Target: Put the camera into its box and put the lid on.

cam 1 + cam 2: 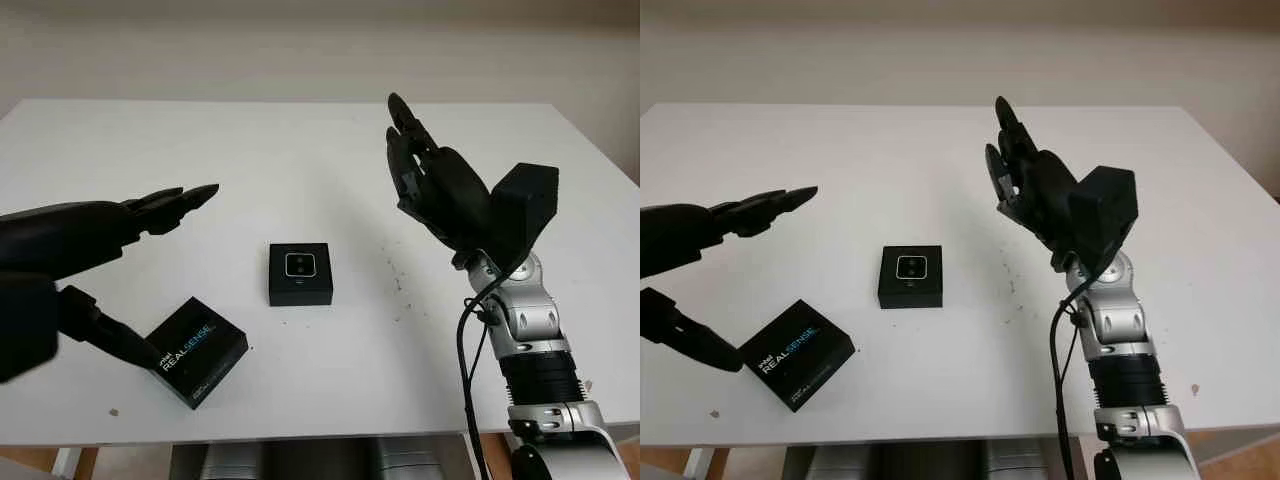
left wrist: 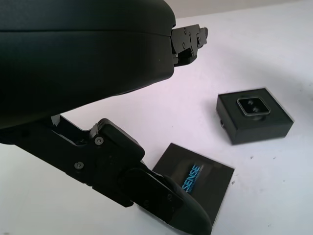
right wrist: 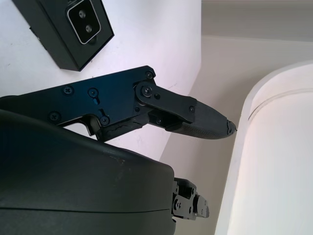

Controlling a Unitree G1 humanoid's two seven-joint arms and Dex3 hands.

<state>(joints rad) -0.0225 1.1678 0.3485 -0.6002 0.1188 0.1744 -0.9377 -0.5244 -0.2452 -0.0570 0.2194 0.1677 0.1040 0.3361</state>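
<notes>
Camera (image 1: 301,265) in box (image 1: 300,287), between both open hands, lid (image 1: 198,351) beside left fingers (image 1: 118,341)

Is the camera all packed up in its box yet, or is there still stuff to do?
Partly. The camera already sits in its open box mid-table. The lid marked RealSense is off, flat near the front edge. The left hand, open, is above the table beside the lid, one finger by its edge; the right hand, open, is raised. Left: put the lid on.
</notes>
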